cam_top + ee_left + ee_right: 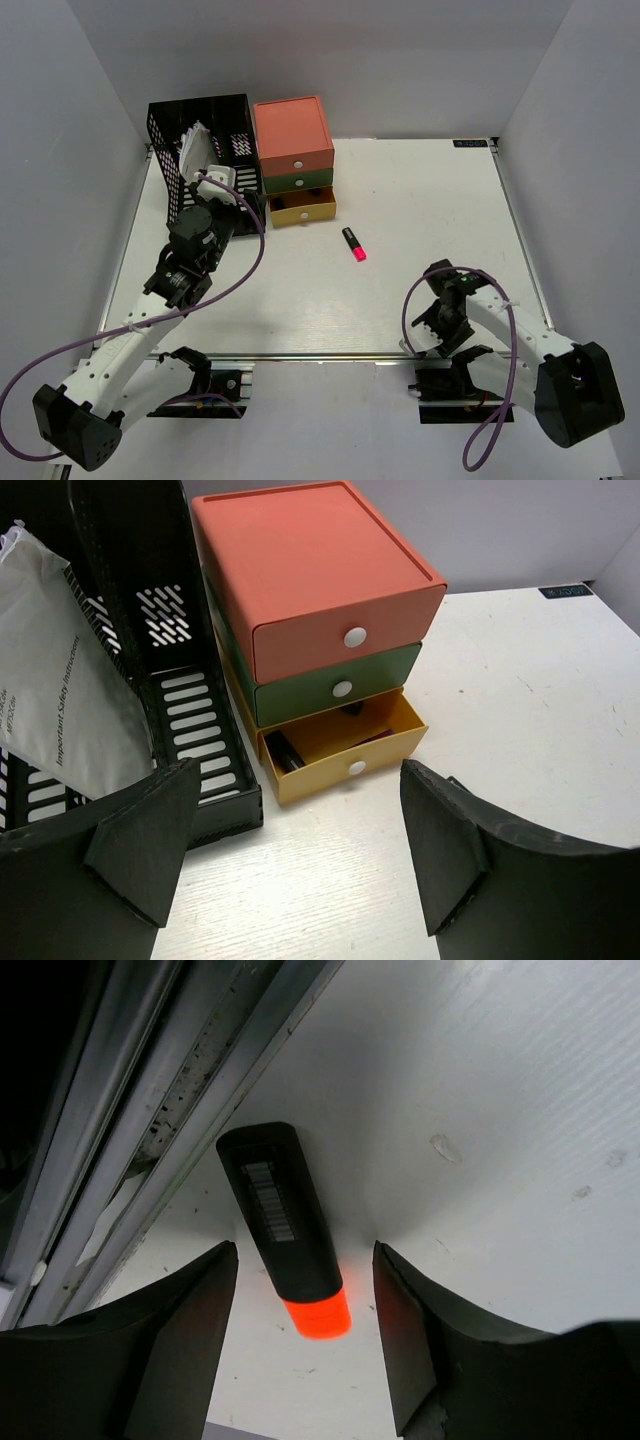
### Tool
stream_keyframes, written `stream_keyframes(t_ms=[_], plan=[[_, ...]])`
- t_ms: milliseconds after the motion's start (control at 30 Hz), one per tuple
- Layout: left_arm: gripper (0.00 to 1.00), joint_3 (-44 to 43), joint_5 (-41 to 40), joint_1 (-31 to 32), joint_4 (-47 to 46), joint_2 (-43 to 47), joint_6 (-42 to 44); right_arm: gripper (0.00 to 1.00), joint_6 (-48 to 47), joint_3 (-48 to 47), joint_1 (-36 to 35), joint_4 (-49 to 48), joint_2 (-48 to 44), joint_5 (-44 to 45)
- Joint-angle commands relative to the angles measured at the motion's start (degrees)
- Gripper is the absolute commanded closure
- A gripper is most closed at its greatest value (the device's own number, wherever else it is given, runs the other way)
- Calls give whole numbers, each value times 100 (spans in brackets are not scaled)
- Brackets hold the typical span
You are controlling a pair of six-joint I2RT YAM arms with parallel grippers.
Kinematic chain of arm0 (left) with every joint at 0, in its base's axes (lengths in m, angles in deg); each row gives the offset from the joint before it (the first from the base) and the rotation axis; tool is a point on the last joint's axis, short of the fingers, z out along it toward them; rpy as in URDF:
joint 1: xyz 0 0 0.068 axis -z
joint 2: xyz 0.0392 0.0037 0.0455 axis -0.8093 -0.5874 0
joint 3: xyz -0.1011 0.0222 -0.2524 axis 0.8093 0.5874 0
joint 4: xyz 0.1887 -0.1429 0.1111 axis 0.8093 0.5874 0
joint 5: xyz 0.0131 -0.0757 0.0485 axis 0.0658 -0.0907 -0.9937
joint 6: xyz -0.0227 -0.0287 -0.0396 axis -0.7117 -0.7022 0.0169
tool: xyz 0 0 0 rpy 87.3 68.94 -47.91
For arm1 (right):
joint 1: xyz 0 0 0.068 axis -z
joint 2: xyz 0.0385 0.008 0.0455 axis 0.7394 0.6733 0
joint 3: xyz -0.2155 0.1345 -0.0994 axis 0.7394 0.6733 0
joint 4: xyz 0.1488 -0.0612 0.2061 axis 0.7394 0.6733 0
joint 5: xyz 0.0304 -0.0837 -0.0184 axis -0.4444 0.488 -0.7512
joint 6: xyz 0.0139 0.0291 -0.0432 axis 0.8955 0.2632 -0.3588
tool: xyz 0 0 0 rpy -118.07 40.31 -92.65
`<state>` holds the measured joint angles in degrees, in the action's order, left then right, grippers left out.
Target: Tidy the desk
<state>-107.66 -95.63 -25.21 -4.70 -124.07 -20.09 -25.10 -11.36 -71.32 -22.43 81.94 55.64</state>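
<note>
The counter is the broad white, rail-edged surface under both arms, and its storage sits in the far left corner. There a black mesh file rack holds a white leaflet upright, and a drawer unit of coral, green and yellow stands just beside it. The yellow drawer at the bottom is pulled out with dark items inside, which suggests it is meant as the home for loose pens. The left gripper hovers in front of that drawer with its fingers spread wide and nothing between them, probably placed to tend or shut it. At the near edge the right gripper points down over a black marker with an orange-red end. This marker lies flat on the counter just beside the aluminium rail. The fingers stand apart with a gap on each side of the barrel, so the gripper straddles the marker without gripping it, lined up across its width as a pinch would need. A second marker, black with a pink end, lies out in the middle of the counter, well apart from both arms, and is likely bound for the same drawer.
</note>
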Motion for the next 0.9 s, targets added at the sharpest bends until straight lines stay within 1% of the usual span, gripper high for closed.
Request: stream_keyframes(t_ms=[0, 167, 267, 300, 333, 400, 433, 500, 567, 600, 633, 667, 733, 767, 833, 867], plan=[[10, 84, 35, -8, -80, 128, 5, 38, -135, 222, 35, -444, -84, 91], [10, 75, 35, -8, -80, 110, 14, 45, -117, 336, 17, -532, -119, 55], [10, 84, 27, -8, -80, 119, 14, 53, -100, 459, 9, -672, -119, 55], [10, 84, 9, -8, -80, 119, 14, 56, -91, 486, 34, -725, -101, 64], [10, 75, 18, -8, -80, 110, 14, 65, -30, 530, 26, -812, -84, 55], [10, 93, 9, -8, -80, 110, 14, 75, 32, 539, 43, -883, -66, 20], [10, 93, 0, -8, -80, 119, 5, 84, 110, 513, 35, -936, -23, -15], [10, 93, 0, -8, -80, 119, 5, 91, 233, 381, 26, -936, -5, -216], [10, 93, 0, -8, -80, 119, 5, 94, 514, -48, 17, -928, 48, -462], [10, 93, 0, -8, -71, 110, 14, 96, 689, -250, -9, -936, 135, -707], [10, 93, 0, -8, -79, 102, 22, 100, 1178, -696, -44, -1006, 171, -866], [10, 93, -9, -8, -80, 101, 22, 100, 1497, -944, -53, -1276, 232, -998], [10, 93, -35, -8, -80, 84, 49, 100, 2147, -1497, -140, -1454, 565, -1367], [10, 84, -96, -8, -80, 84, 66, 100, 2907, -2092, -219, -1603, 897, -1534], [10, 110, -167, -8, -80, 84, 101, 100, 3579, -2684, -281, -1674, 1268, -1675], [10, 102, -228, -8, -80, 93, 110, 100, 4227, -3157, -316, -1883, 1435, -1754]])
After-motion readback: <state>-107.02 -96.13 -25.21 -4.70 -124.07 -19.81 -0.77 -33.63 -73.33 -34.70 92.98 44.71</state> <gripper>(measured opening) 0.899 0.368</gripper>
